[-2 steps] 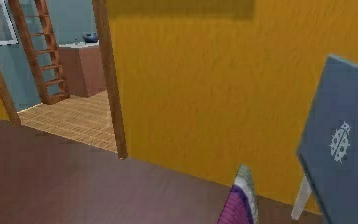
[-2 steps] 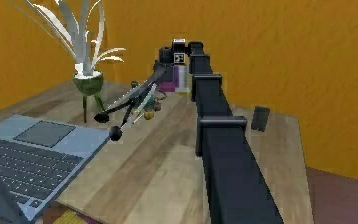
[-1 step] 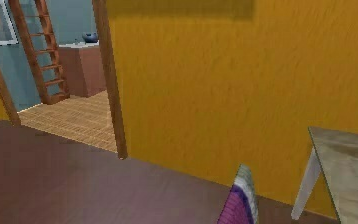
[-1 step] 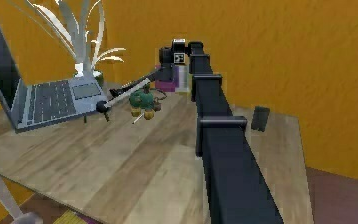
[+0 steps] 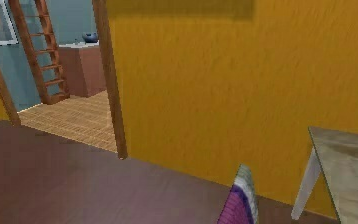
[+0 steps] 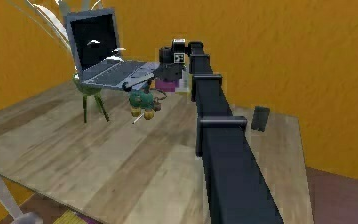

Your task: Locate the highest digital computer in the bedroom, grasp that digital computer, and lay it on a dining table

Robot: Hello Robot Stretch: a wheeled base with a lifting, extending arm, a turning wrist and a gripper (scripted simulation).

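Note:
The laptop [image 6: 105, 52], its lid up and its screen dark, hangs tilted above the wooden table [image 6: 137, 160] at the far end of my arm. My gripper [image 6: 155, 72] holds it by the right edge of its grey base. The dark arm bar [image 6: 222, 130] runs from the bottom edge up to the gripper's body and its white marker squares. Under the laptop stands a green thing with white stems [image 6: 88, 95], partly hidden by it.
On the table by the gripper lie a small round greenish thing [image 6: 142, 101], a purple thing [image 6: 167, 86] and a dark flat slab [image 6: 260, 119]. An orange wall stands behind. Ahead, a doorway [image 5: 62, 70] leads to a room with a ladder [image 5: 45, 50]. A table corner [image 5: 342, 150] is at right.

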